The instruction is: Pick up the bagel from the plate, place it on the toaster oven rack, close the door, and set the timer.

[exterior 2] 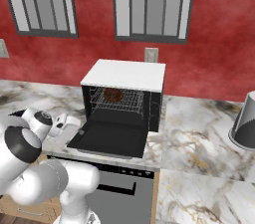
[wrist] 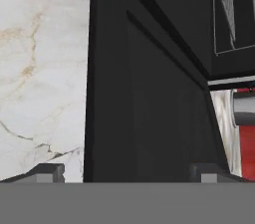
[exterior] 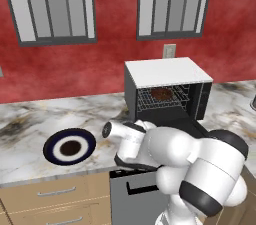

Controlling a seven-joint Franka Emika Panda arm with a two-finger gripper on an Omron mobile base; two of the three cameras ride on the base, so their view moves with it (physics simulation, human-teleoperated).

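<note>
Now the arm folds low by the counter edge, its gripper [wrist: 127,170] spread wide at the lowered door [exterior 2: 110,138], with the bagel [exterior 2: 113,94] on the rack [exterior 2: 124,102]

In the left base view the arm hides most of the open door [exterior: 196,128]. A grey container [exterior 2: 245,127] is cut by the right edge. The bagel [exterior 2: 113,94] sits blurred behind the rack [exterior 2: 119,100] wires.

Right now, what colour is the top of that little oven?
White, above a black body: the toaster oven, clearest in the right base view.
</note>
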